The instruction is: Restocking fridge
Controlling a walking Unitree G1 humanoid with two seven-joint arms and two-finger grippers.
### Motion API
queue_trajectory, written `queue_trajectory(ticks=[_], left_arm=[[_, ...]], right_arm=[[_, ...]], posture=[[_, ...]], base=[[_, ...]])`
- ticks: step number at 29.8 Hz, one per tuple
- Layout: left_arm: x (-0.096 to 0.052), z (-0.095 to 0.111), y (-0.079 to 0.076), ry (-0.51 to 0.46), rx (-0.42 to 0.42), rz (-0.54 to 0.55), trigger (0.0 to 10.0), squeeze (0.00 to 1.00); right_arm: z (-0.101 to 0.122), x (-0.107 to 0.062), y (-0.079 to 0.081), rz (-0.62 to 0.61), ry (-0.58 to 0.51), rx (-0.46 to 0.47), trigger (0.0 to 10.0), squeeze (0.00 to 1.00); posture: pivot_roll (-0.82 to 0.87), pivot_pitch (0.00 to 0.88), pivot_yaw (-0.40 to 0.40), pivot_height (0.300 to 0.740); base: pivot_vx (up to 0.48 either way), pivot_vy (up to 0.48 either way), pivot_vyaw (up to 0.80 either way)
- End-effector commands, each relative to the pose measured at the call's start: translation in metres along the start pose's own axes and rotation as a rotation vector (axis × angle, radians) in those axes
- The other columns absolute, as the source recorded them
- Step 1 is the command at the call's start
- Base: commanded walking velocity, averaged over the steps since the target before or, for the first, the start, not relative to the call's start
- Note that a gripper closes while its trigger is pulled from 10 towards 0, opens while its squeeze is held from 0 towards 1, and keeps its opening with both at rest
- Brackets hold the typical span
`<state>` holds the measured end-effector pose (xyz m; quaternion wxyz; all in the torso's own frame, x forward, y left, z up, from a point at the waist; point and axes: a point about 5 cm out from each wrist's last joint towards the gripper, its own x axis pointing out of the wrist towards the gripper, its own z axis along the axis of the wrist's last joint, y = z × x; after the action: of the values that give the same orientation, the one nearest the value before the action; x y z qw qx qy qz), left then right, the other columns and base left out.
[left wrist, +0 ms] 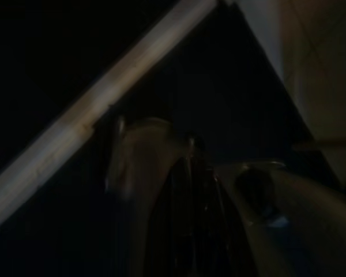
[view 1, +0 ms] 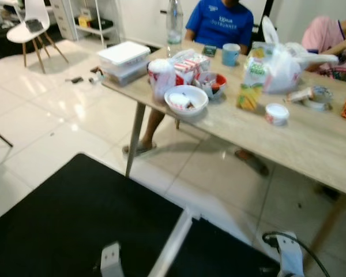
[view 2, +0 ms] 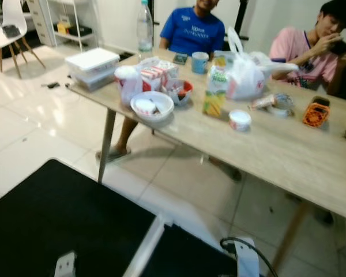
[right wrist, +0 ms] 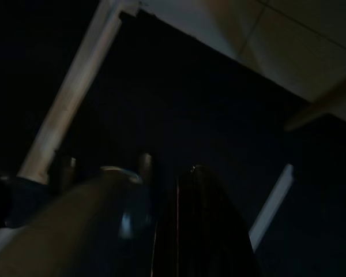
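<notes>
A wooden worktop (view 2: 288, 150) stands ahead across the tiled floor, carrying a juice carton (view 2: 215, 92), a small yoghurt tub (view 2: 240, 119), a white bowl (view 2: 152, 105) and a plastic bag (view 2: 251, 72). Two people sit on its far side. Both pincers hang in shadow; whether they are released or clenched cannot be told.

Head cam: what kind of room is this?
Likely a home dining area: a long wooden table crowded with food, including a white bowl, a juice carton and a tied plastic bag, two people seated behind it, white tiled floor.
</notes>
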<state>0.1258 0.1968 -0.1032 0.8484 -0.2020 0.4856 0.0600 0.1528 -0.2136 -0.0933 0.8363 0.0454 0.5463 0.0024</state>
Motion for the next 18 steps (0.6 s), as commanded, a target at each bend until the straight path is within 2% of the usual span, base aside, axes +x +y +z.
queue_trajectory(ticks=[1,7,8,12,14,18], left_arm=[[0.0019,-0.0001,-0.0057,0.008,0.011,-0.016,10.0,0.0],[0.0016,0.0012,-0.0037,0.01,0.014,-0.006,10.0,0.0],[0.0016,0.0017,-0.0027,0.01,0.013,0.006,10.0,0.0],[0.0015,0.0034,-0.0024,0.007,0.033,0.001,10.0,0.0],[0.0013,0.0016,-0.0021,0.027,0.077,-0.002,10.0,0.0],[0.0011,0.0009,-0.0017,0.032,0.083,0.002,10.0,0.0]], right_arm=[[-0.0008,-0.0023,-0.0093,-0.028,0.003,-0.009,10.0,0.0],[-0.0002,-0.0018,-0.0074,-0.024,0.001,-0.013,10.0,0.0],[0.0004,-0.0017,-0.0071,-0.021,-0.004,-0.008,10.0,0.0],[0.0027,-0.0013,-0.0056,-0.015,-0.019,-0.002,10.0,0.0],[0.0027,-0.0009,-0.004,-0.011,-0.019,-0.007,10.0,0.0],[0.0026,-0.0005,-0.0021,-0.006,-0.018,-0.009,10.0,0.0]], posture=[[-0.02,0.0,0.0,0.74],[-0.02,0.0,0.003,0.74],[-0.02,0.0,0.003,0.74],[-0.02,0.0,0.006,0.74],[-0.02,0.0,0.008,0.74],[-0.02,0.0,0.01,0.74]], base=[[0.48,0.0,-0.76],[0.447,0.0,-0.76],[0.0,0.0,-0.76],[0.0,0.0,0.0],[0.0,-0.45,0.0],[0.0,-0.448,0.0]])
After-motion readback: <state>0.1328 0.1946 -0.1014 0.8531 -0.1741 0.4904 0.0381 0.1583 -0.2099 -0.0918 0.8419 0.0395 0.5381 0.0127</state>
